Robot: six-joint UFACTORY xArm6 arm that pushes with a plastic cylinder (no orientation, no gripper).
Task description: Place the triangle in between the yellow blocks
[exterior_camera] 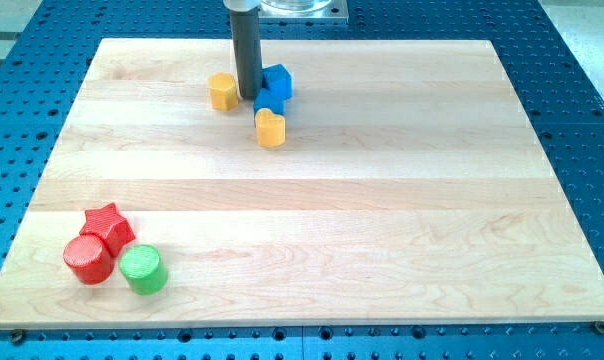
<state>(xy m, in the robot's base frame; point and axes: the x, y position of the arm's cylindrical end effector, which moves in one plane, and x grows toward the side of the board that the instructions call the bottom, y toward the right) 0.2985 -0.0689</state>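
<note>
My tip rests on the board near the view's top centre. A yellow block stands just to its left. Two blue blocks are just to its right. One is a cube-like block. The other is a smaller blue block below it, partly hidden, and its shape is hard to make out. A yellow heart-shaped block sits right below the smaller blue block and touches it. My tip stands between the left yellow block and the blue blocks, close to the smaller blue one.
A red star, a red cylinder and a green cylinder are clustered at the view's bottom left. The wooden board lies on a blue perforated table.
</note>
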